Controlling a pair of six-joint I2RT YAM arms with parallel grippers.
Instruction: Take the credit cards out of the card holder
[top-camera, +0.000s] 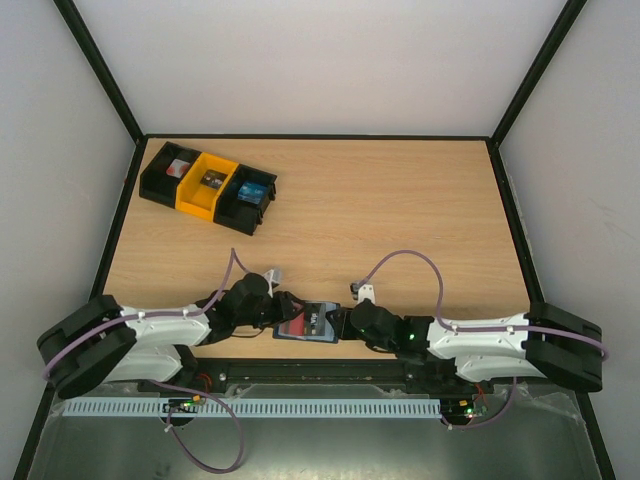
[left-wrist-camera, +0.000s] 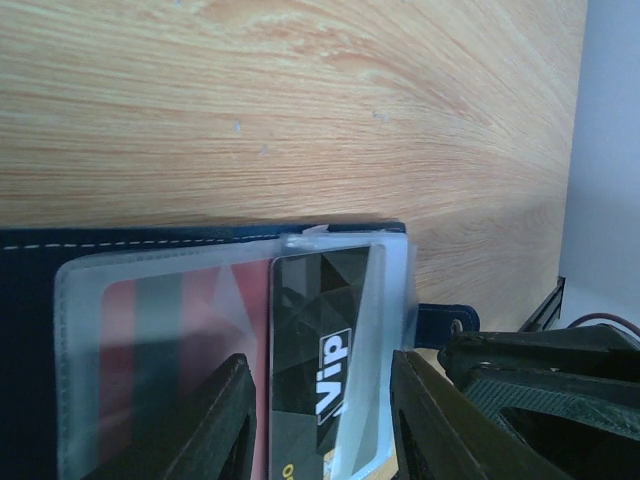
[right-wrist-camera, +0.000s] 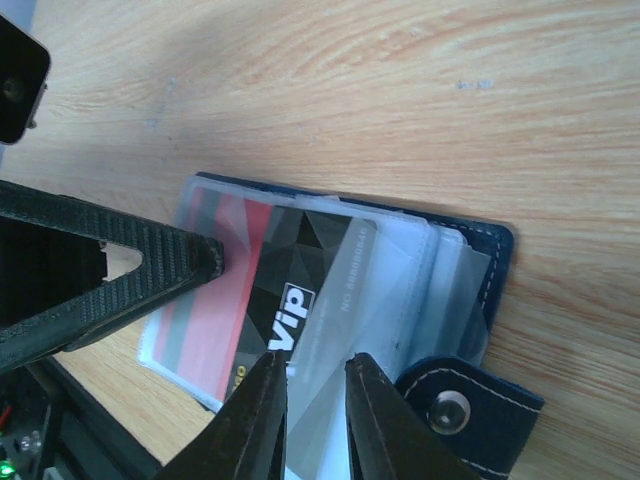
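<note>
Right gripper (right-wrist-camera: 315, 375) stands narrow around the edge of the black plastic card (right-wrist-camera: 310, 265) marked "Vip"; a firm pinch I cannot confirm. Left gripper (left-wrist-camera: 320, 400), half open, rests on the left side of the small dark blue folding card holder (right-wrist-camera: 497, 250), which lies open on the wooden table (top-camera: 400, 200). Its clear sleeve (right-wrist-camera: 425, 270) may drag along with the card.

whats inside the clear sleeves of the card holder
A black VIP card and, partly under it, a red striped card show through the clear sleeves of the card holder. More sleeves lie stacked underneath; whether they hold cards is covered.
</note>
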